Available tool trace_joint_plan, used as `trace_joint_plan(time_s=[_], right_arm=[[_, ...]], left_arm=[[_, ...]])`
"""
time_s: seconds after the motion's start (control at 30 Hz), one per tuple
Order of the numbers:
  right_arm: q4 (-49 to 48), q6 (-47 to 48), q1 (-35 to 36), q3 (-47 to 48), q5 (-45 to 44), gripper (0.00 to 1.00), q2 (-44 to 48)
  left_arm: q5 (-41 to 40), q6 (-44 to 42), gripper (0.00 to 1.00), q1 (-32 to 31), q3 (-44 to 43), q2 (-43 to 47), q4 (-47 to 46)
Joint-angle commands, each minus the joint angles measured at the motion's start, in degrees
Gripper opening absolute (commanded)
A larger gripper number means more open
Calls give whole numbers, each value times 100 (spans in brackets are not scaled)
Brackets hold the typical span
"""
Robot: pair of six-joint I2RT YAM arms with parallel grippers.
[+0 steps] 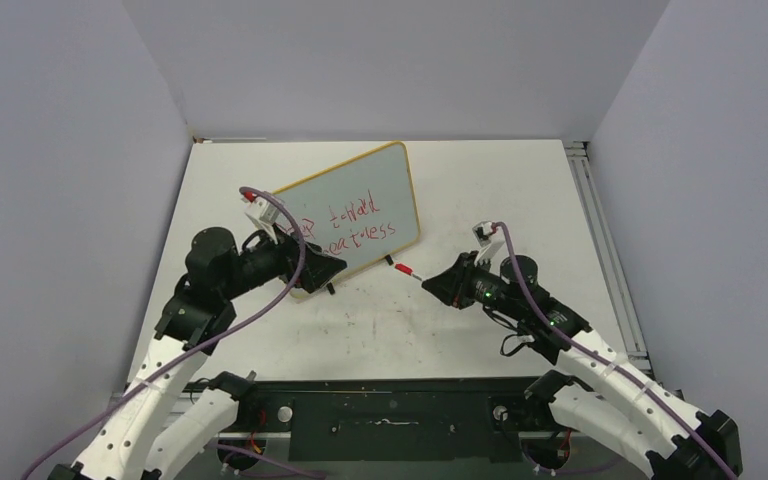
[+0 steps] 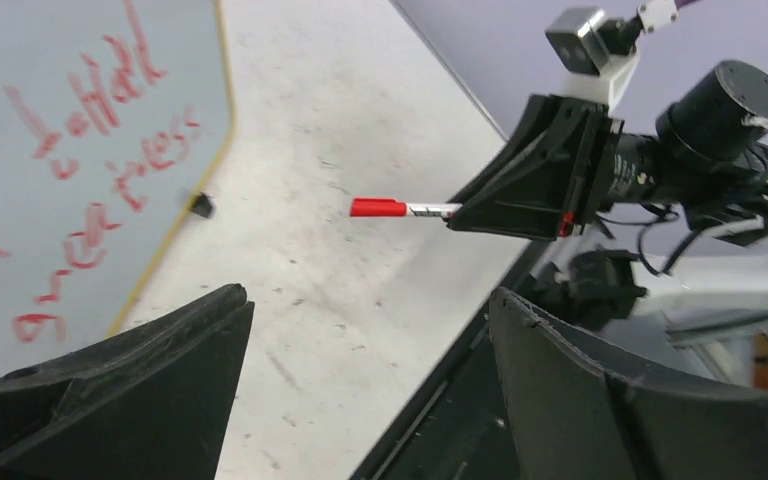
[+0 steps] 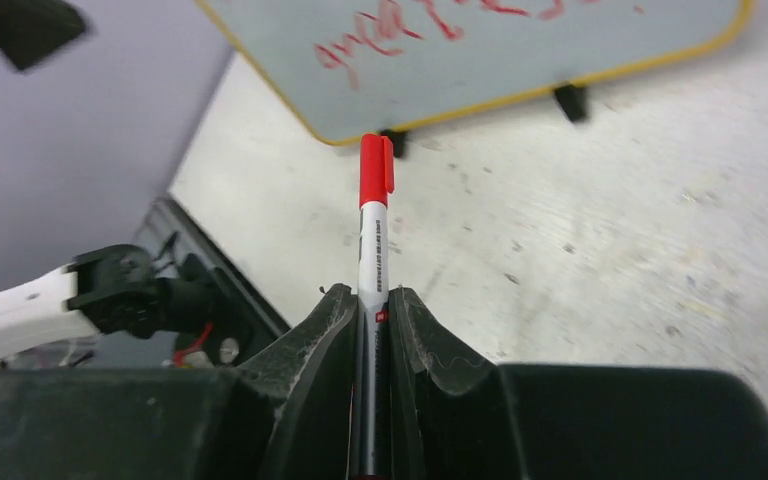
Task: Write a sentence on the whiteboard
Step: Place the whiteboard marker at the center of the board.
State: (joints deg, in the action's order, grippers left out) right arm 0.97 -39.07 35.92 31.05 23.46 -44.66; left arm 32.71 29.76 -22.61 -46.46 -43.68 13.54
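The whiteboard point(image 1: 355, 205) stands tilted on the table with a yellow frame and two black feet; it also shows in the left wrist view point(image 2: 70, 150) and the right wrist view point(image 3: 480, 50). The sentence point(image 1: 355, 225) is red script in two lines, partly hidden by my left arm. My right gripper point(image 1: 438, 284) is shut on a white marker with a red cap point(image 3: 375, 215), cap on, pointing toward the board's lower edge and a little short of it. My left gripper point(image 1: 328, 270) is open and empty at the board's lower left corner.
A metal rail point(image 1: 600, 240) runs along the table's right edge. Grey walls enclose the back and both sides. The black base bar point(image 1: 390, 415) lies at the near edge between the arms.
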Motion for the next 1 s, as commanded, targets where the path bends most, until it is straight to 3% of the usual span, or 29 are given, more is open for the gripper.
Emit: trace_joint_plan(time_s=[0.0,0.1,0.37,0.5,0.67,0.7,0.73,0.97], right_arm=[[787,284,-23,-162,-1195,6,-271],[725,332,-47,-313,-1393,7,-558],[602,420,-329,-631,-1775,23,-1226],[644,489,-523,-679,-1979,41,-1335],[1028,649,-867,-441,-2221,70,-1302],[1140,700,-924,-350,-2310,85,-1260],[1236,774,-962,-235,-2521,89,-1198],[1262,1763,-982,270,-3815,97,-92]], left_arm=[[-1571,-1082,89,156,-354,347,762],[-2564,-1113,97,297,-332,620,943],[-4209,-1557,96,542,20,1031,1066],[-4770,-1745,96,547,193,1132,1094],[-5213,-1768,96,550,365,1291,1107],[-5333,-1757,96,555,393,1332,1105],[-5467,-1721,96,556,407,1378,1087],[-6010,-1434,96,547,373,1702,968]])
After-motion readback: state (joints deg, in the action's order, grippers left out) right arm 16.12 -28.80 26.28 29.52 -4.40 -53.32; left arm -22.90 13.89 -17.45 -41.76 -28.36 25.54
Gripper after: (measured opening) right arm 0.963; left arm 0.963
